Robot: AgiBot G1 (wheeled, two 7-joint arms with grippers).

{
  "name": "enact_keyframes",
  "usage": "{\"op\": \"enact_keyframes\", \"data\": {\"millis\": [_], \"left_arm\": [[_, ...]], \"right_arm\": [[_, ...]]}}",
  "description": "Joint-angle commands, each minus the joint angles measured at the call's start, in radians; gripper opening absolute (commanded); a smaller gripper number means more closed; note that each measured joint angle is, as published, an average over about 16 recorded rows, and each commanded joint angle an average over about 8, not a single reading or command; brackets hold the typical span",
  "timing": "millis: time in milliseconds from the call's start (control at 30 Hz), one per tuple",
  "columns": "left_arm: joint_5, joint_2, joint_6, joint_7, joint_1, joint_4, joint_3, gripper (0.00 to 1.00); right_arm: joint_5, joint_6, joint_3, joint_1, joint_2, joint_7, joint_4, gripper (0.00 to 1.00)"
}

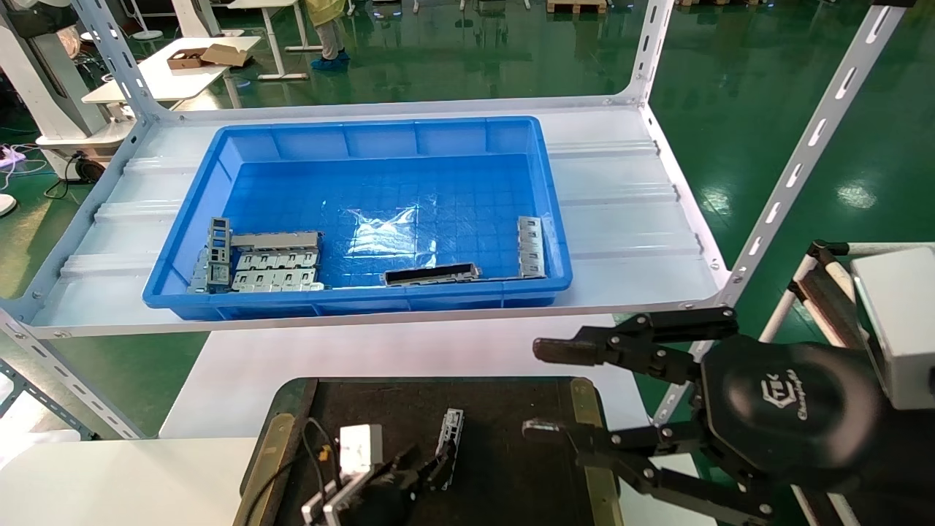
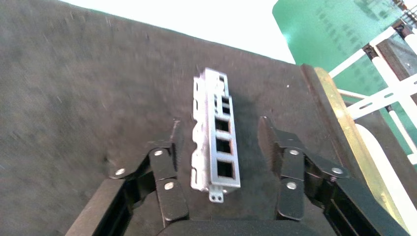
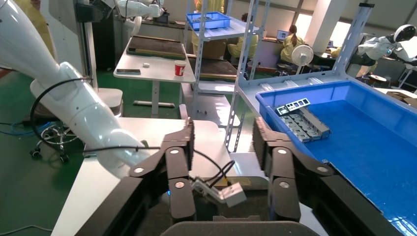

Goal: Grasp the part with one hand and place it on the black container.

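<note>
Part (image 2: 216, 135) lies on the container (image 2: 74, 98). Left hand (image 2: 221, 142) straddles it, fingers apart. Right hand (image 1: 544, 391) idle, apart. Part judged light, rigid, slick: grip long sides mid-length.

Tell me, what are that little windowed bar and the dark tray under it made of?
The part looks like thin bent sheet metal: silver-grey, dull shine, crisp punched square windows. The black container has a matte, grainy dark face, perhaps rubber or felt-like matting; its side strip looks brassy, probably metal.
</note>
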Motion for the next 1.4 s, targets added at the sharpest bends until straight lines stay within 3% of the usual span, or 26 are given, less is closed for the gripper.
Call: {"op": "enact_keyframes", "data": {"millis": [33, 333, 600, 1067, 1400], "left_arm": [[-0.012, -0.026, -0.004, 0.015, -0.01, -0.028, 0.014, 1.0], [-0.047, -0.163, 0.135, -0.013, -0.041, -0.153, -0.005, 1.0], [-0.042, -0.248, 0.358, 0.015, -0.039, -0.165, -0.117, 1.0], [-0.176, -0.371, 0.811, 0.316, 0.089, -0.129, -0.42, 1.0], [-0.247, -0.407, 1.071, 0.508, 0.121, -0.01, -0.519, 1.0]], "right_arm": [[0.0, 0.0, 0.0, 0.0, 0.0, 0.0, 0.0, 1.0], [0.0, 0.0, -0.001, 0.0, 0.0, 0.0, 0.0, 1.0], [0.001, 0.0, -0.001, 0.0, 0.0, -0.001, 0.0, 1.0], [0.001, 0.001, -0.002, 0.0, 0.001, -0.001, 0.0, 1.0], [0.002, 0.001, -0.002, 0.001, 0.001, -0.001, 0.0, 1.0]]}}
